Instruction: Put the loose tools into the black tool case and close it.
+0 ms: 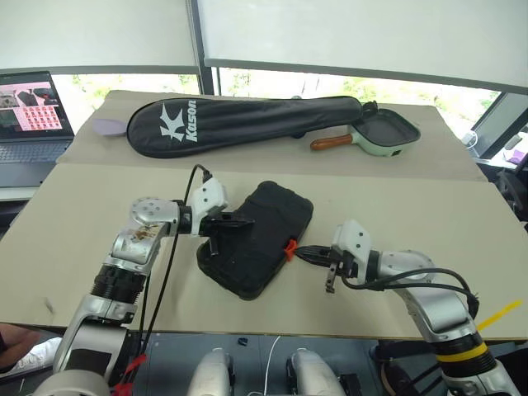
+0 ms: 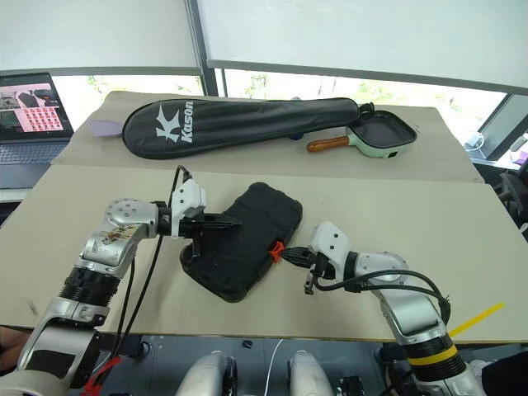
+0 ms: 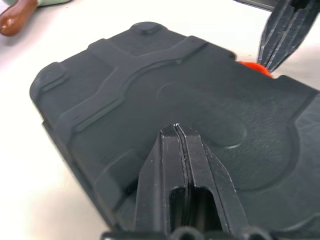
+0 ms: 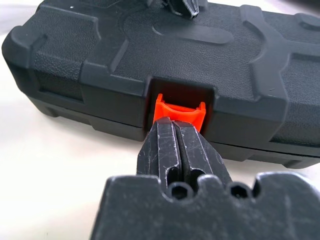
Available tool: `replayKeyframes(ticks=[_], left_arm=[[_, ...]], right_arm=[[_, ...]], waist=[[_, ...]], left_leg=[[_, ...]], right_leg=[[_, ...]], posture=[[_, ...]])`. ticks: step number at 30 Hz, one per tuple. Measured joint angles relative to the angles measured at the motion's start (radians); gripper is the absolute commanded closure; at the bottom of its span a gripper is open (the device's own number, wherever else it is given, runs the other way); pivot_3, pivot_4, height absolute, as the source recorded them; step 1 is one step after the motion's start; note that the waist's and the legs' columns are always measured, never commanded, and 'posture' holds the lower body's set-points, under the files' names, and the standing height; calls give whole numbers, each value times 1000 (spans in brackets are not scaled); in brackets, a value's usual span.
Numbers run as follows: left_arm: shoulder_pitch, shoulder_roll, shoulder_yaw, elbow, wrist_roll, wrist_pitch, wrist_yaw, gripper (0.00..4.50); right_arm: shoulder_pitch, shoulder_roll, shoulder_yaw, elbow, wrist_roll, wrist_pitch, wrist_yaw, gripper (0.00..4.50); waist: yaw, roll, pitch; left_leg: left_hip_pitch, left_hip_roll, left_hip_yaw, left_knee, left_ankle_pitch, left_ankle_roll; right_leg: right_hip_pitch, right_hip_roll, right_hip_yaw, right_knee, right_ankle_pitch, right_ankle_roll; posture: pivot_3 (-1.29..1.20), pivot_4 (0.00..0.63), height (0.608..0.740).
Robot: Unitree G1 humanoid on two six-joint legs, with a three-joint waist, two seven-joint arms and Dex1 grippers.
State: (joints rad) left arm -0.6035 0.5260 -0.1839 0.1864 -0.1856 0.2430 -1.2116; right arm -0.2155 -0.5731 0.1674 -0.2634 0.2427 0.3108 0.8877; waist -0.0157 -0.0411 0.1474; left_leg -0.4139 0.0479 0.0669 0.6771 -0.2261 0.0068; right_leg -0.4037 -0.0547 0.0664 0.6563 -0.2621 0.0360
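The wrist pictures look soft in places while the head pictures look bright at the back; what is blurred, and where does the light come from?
Right wrist view: the orange latch and black tool case are crisp, while the right hand blurs towards the camera. Left wrist view: the left hand is sharp, the pan handle blurred. Left eye view: daylight floods the windows, washing out the outdoors; shadows on the table stay faint.

The black tool case (image 1: 256, 238) is shut, so what is inside it is hidden. The left tool (image 1: 246, 222) lies over the lid and covers a strip of it. The right tool (image 4: 176, 131) covers the lower part of the orange latch (image 4: 179, 111), so whether it is snapped shut cannot be told.
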Motion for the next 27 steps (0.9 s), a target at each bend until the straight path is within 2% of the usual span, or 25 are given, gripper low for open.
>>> replayKeyframes(ticks=[16,27], left_arm=[[12,4,-12,-26,5,37,1,4473],[27,14,-14,-56,3,50,3,4473]], right_arm=[[-32,16,63,65,-68,37,-2,4500],[-87,53,103,130,-84,46,22,4500]], waist=[[0,2,-1],[-5,2,-1]], left_leg=[[9,1,0,0,0,0],[8,1,0,-1,0,0]], right_leg=[[8,1,0,0,0,-1],[5,1,1,1,-1,-1]], posture=[[0,150,740],[0,150,740]])
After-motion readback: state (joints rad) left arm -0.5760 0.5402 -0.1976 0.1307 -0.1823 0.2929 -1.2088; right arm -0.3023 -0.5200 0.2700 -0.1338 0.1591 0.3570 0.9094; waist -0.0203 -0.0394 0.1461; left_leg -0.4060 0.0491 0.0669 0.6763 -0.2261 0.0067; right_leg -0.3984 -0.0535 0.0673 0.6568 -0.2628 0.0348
